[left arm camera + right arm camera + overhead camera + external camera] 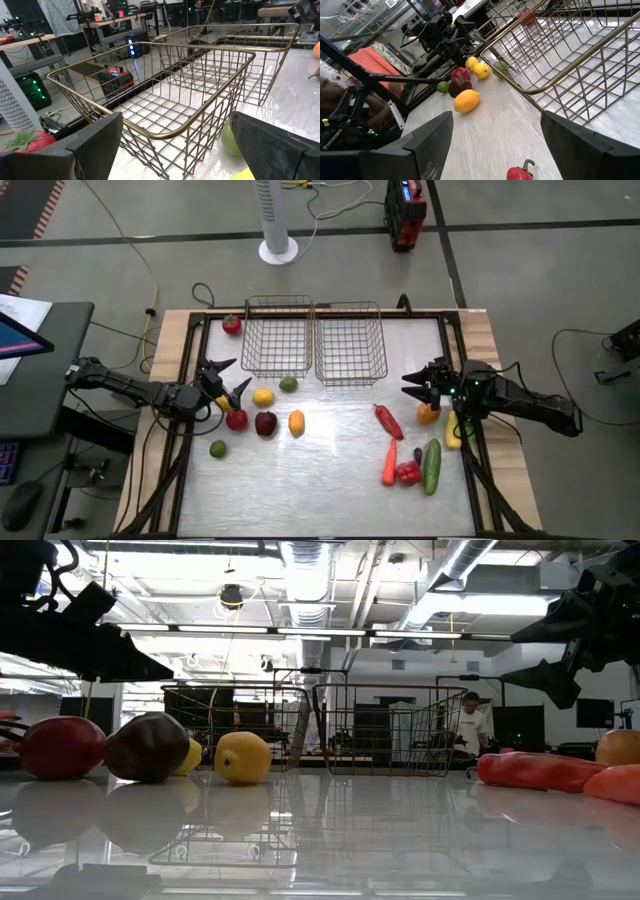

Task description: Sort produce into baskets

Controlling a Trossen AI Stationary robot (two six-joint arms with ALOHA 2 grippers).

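Two wire baskets stand side by side at the table's far middle, the left basket (278, 335) and the right basket (350, 342), both empty. My left gripper (226, 380) is open and empty, above the table left of a yellow lemon (263, 396) and a green lime (288, 384). Below it lie a red apple (237, 419), a dark red apple (265, 423) and an orange-yellow fruit (296, 422). My right gripper (416, 385) is open and empty, right of the baskets, near a red chili (388, 421) and an orange (428, 414).
A red fruit with a green top (232, 325) lies left of the left basket. A lime (218, 448) lies near the front left. A carrot (389, 463), a red cluster (408, 472), a cucumber (432, 465) and a yellow piece (453, 430) lie at the right.
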